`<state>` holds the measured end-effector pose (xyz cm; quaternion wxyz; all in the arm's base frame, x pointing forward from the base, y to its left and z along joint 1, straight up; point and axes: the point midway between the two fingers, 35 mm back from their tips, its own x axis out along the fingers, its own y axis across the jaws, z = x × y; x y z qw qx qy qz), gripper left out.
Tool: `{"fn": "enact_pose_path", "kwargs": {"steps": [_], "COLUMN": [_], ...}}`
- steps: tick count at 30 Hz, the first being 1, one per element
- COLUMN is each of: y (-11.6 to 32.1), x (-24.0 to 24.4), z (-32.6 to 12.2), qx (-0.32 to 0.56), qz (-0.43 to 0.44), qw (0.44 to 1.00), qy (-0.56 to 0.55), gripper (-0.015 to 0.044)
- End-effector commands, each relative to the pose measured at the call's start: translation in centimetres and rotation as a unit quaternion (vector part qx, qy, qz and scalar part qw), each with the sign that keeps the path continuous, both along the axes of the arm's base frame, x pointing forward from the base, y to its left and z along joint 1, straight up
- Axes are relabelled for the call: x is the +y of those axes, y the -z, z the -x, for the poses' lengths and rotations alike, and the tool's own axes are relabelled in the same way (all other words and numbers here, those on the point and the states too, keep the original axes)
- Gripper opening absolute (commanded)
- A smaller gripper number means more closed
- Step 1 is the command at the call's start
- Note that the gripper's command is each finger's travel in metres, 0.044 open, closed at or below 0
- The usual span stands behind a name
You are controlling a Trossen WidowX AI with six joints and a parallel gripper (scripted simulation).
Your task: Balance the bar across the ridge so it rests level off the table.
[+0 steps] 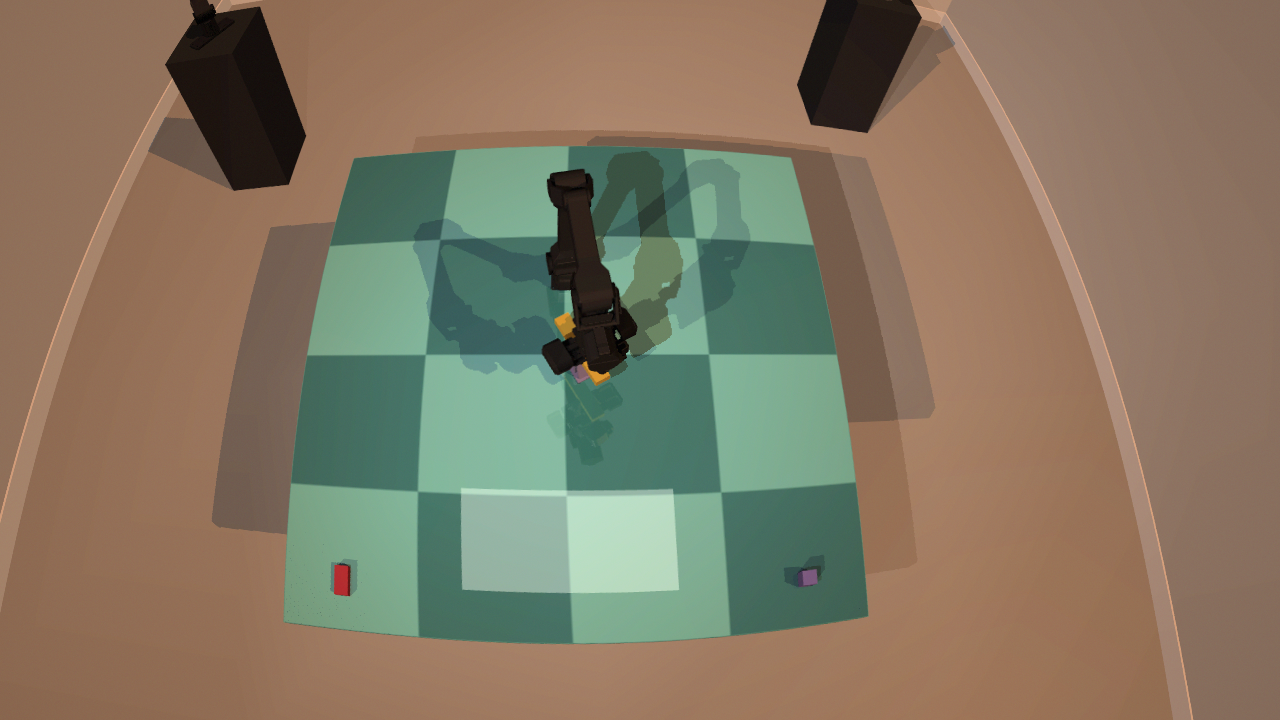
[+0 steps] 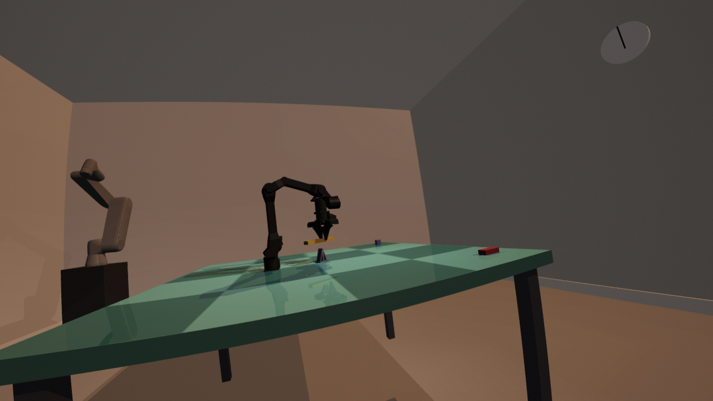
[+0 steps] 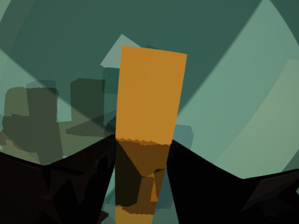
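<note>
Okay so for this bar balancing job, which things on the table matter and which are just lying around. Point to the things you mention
Part of the job:
- yellow-orange bar (image 1: 599, 375) (image 2: 311, 241) (image 3: 149, 96), gripped by the end effector (image 2: 323, 238) (image 3: 142, 144)
- purple ridge (image 1: 580, 373) (image 2: 321, 256), standing below the bar

Just lying about:
- red block (image 1: 341, 580) (image 2: 488, 250)
- small purple block (image 1: 809, 577) (image 2: 377, 242)

Table top (image 1: 787, 402) (image 2: 348, 279): it looks smooth and glossy, with soft reflections in it.
Bar (image 1: 598, 374) (image 2: 311, 241) (image 3: 149, 93): its surface looks smooth and matt.
Arm (image 1: 581, 232) (image 2: 270, 214): it seems dark and mostly matt, like plastic.
Red block (image 1: 341, 580) (image 2: 488, 250): it appears smooth.
</note>
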<state>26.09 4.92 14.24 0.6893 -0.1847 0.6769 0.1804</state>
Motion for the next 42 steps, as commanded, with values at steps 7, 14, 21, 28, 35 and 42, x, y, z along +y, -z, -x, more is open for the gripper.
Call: {"fn": "enact_pose_path", "kwargs": {"steps": [7,14,21,28,35,42], "y": [1.5,2.4,2.3,2.3,2.4,2.4], "x": [0.0,-0.1,-0.1,-0.1,-0.1,-0.1], "z": [0.0,0.0,0.0,0.0,0.0,0.0], "qx": [-0.003,-0.003,-0.003,-0.003,-0.003,-0.003], "qz": [-0.003,-0.003,-0.003,-0.003,-0.003,-0.003], "qw": [1.000,1.000,1.000,1.000,1.000,1.000], "qy": [0.003,0.003,0.003,0.003,0.003,0.003], "gripper": [0.0000,0.0000,0.0000,0.0000,0.0000,0.0000]}}
